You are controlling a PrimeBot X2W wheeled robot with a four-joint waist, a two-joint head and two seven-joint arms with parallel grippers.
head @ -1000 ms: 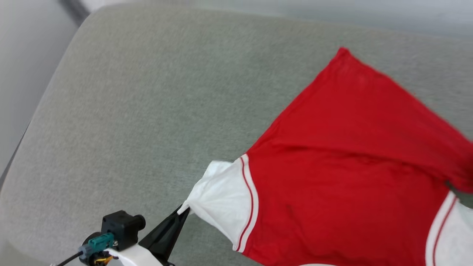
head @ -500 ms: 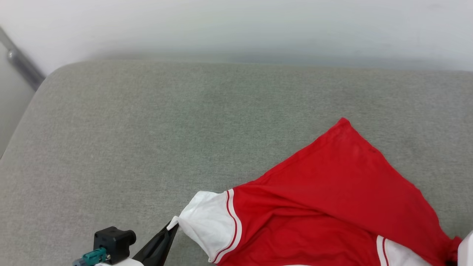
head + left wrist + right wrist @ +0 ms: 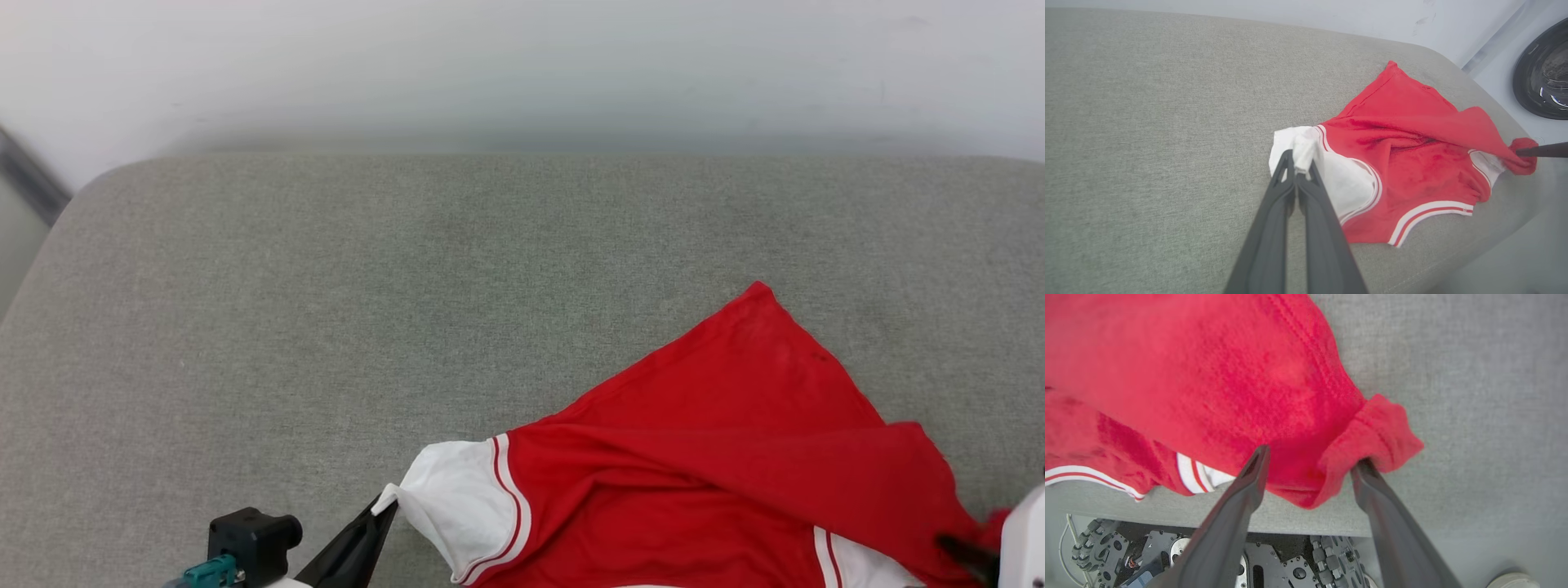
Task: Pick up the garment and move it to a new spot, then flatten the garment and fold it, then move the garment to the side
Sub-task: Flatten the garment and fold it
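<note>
While the garment (image 3: 718, 457) sprawls over the near right part of the grey cushion (image 3: 326, 327), close to the front edge, it has an arm at each end, and that explains its shape. The cloth runs in a ridge from one claw to the other, while its far corner lies flat, pointing toward the wall. Over on the left, the left gripper (image 3: 1298, 163) has its two long fingers pressed tight together on a pinch of the white sleeve (image 3: 1347, 183), right at the cuff edge. The sleeve is drawn out to a point, a good hold for spreading the shirt. Now the right side: the right gripper (image 3: 1311, 457) is spread wide, fingers well apart, with a rolled red corner (image 3: 1376, 424) bunched between them. One fingertip sits against the roll and the other rests on the fabric beside it, but nothing is clamped. I'd call this the flattening step barely begun, with plenty of folds left. The right claw needs to close on that corner before any stretch across can work, or the cloth may slip out.
</note>
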